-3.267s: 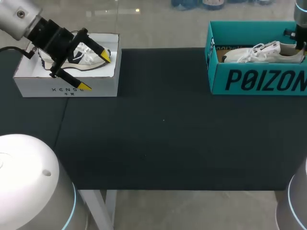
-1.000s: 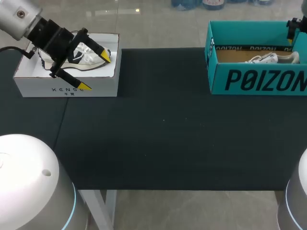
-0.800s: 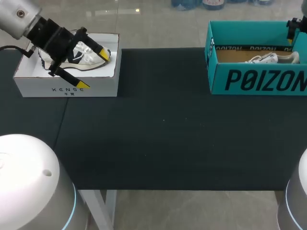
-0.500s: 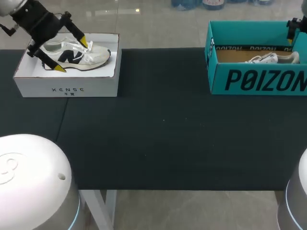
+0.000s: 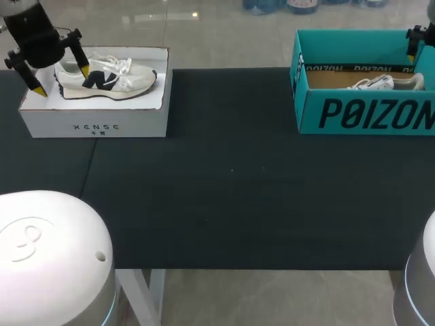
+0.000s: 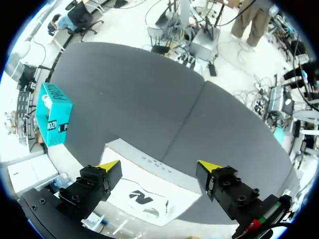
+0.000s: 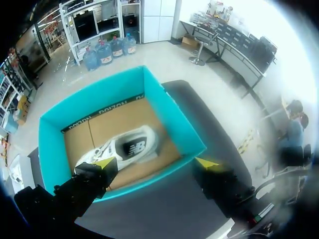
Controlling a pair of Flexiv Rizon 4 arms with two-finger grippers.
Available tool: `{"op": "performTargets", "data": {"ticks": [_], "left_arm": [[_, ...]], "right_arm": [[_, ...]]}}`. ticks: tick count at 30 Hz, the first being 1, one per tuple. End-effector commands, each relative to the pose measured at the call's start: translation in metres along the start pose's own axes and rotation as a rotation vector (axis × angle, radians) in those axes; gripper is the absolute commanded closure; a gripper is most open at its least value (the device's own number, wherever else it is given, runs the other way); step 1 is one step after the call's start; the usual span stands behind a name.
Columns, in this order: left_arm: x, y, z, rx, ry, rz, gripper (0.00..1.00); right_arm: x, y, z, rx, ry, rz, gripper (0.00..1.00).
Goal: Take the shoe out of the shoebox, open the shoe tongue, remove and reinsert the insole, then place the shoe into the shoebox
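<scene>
A white shoe with a dark side logo (image 5: 105, 78) lies in the open white shoebox (image 5: 95, 117) at the far left. My left gripper (image 5: 61, 80) hangs open over the box's left end, above the shoe's heel, touching nothing. In the left wrist view the left gripper (image 6: 159, 165) is open, with the shoe (image 6: 142, 199) and the box rim (image 6: 149, 159) beneath it. A second white shoe (image 5: 384, 82) lies in the teal shoebox (image 5: 367, 112) at the far right. In the right wrist view the right gripper (image 7: 155, 162) is open and empty above that shoe (image 7: 124, 148) and the teal box (image 7: 169, 107).
Dark matting (image 5: 231, 183) covers the table between the two boxes. The teal box (image 6: 52, 114) shows far across the mat in the left wrist view. My right arm (image 5: 416, 37) only peeks in at the far right edge of the head view.
My left gripper has swung to the left, off the middle of the shoe, uncovering it. The shoe in the teal box sank lower early on, then stayed still.
</scene>
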State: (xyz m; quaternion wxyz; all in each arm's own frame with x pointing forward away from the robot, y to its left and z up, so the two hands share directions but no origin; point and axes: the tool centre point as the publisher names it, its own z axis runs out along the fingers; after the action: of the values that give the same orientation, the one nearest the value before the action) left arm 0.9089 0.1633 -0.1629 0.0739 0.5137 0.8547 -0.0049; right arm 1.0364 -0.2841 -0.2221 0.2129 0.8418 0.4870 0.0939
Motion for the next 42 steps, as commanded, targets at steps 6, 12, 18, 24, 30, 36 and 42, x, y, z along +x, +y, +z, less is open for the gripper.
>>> {"op": "performTargets", "data": {"ticks": [6, 12, 18, 24, 30, 36, 42], "left_arm": [[0.0, -0.014, -0.001, -0.107, 0.021, 0.021, 0.0], [0.0, -0.014, -0.001, -0.107, 0.021, 0.021, 0.0], [0.0, -0.014, -0.001, -0.107, 0.021, 0.021, 0.0], [0.0, -0.014, -0.001, -0.107, 0.021, 0.021, 0.0], [0.009, -0.004, 0.003, -0.103, 0.045, 0.037, 0.0], [0.051, 0.048, 0.014, -0.103, 0.052, 0.181, 0.0], [0.077, 0.092, 0.029, -0.098, 0.009, 0.356, 0.0]], "right_arm": [[0.0, 0.0, 0.0, -0.001, -0.001, 0.001, 0.0], [0.0, 0.0, 0.0, -0.001, -0.001, 0.001, 0.0], [0.0, 0.0, 0.0, -0.001, -0.001, 0.001, 0.0], [0.0, 0.0, 0.0, -0.001, -0.001, 0.001, 0.0], [0.0, 0.0, 0.0, -0.001, -0.001, 0.001, 0.0], [0.0, 0.0, 0.0, -0.001, -0.001, 0.001, 0.0], [0.0, 0.0, 0.0, -0.001, -0.001, 0.001, 0.0]]}}
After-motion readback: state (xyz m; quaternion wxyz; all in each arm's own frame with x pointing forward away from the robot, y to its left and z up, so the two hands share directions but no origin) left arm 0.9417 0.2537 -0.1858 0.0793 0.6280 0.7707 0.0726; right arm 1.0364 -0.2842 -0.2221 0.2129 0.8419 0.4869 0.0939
